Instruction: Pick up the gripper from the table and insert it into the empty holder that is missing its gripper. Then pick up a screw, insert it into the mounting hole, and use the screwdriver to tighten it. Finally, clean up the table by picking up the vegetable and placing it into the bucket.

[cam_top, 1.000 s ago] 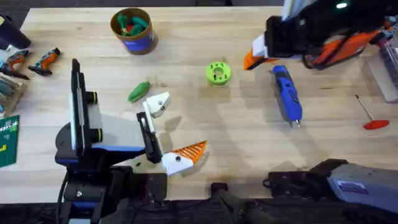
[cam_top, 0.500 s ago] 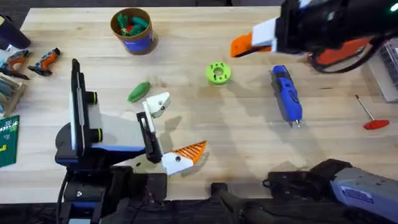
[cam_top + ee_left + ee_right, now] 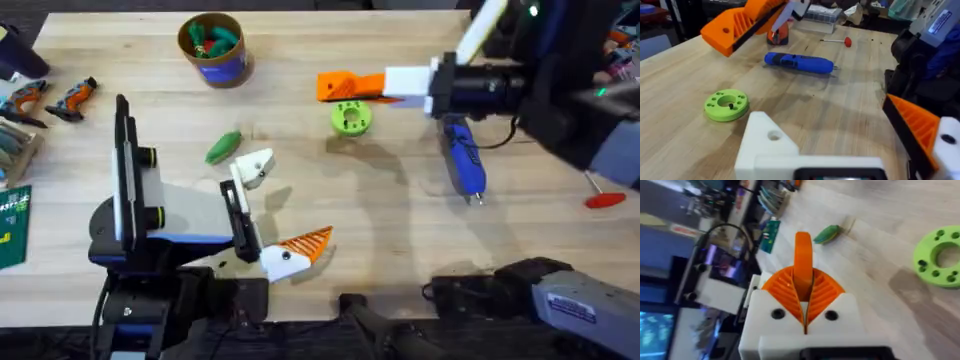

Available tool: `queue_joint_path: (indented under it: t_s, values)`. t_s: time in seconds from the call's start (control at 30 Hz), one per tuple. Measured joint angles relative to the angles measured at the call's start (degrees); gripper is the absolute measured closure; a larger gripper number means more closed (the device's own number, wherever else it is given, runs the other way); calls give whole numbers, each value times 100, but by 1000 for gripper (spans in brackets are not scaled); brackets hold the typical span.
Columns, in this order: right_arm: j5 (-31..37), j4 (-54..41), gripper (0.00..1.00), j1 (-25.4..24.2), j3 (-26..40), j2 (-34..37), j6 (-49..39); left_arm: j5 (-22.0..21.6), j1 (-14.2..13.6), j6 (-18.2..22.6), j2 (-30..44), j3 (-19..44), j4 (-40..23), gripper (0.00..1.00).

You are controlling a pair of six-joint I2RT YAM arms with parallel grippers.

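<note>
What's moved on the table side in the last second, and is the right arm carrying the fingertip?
The right pincer swept leftward across the far side of the table, from beyond the screwdriver to just above the green disc. It stays shut on the orange gripper. The left arm, holder, vegetable and bucket have not moved.

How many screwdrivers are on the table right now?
2: the blue screwdriver lies under the right arm, and a thin red-handled driver lies near the table's right edge. More may be hidden behind the arm.

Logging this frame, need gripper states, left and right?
Left gripper: open, holding nothing.
Right gripper: shut on the orange gripper.
</note>
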Motion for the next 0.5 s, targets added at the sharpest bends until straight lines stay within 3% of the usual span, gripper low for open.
queue_joint_path:
  t_s: [0.37,0.5]
  values:
    - [-1620,3985,988,-167,-1504,395,2037,9,0,-1,0,0,-2,14]
    - [-1988,4449,988,-167,-1664,597,2584,9,0,1,0,0,-4,14]
